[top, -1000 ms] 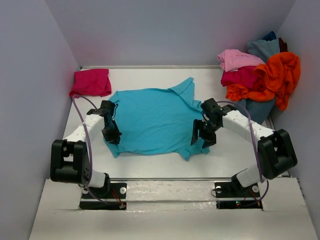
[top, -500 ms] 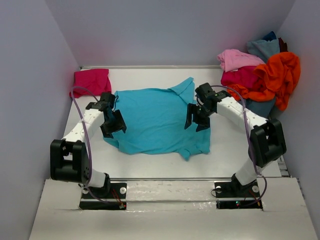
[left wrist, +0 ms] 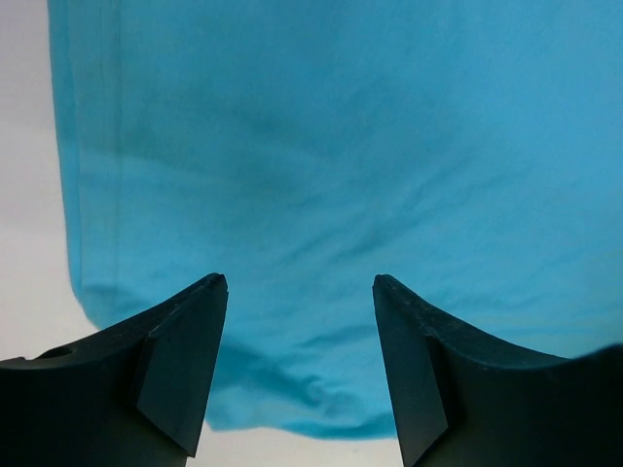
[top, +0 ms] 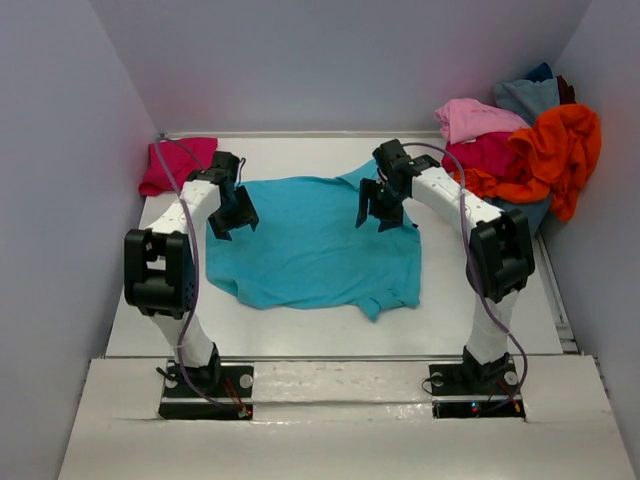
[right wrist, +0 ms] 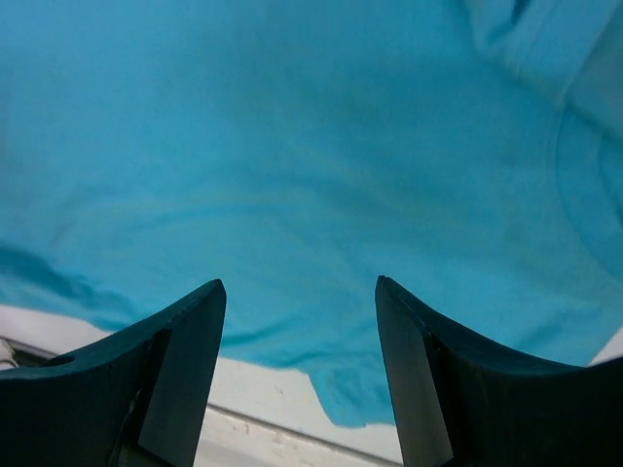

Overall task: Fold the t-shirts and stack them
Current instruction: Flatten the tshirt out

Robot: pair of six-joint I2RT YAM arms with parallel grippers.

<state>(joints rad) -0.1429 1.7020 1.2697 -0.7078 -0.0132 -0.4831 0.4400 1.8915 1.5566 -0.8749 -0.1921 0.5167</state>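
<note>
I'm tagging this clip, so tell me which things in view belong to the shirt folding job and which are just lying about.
Belong to the job:
turquoise shirt, spread flat
magenta shirt, far left corner
heap of pink, crimson, orange and blue shirts, far right
left end effector and right end effector, both open

Just there:
white table
grey walls
</note>
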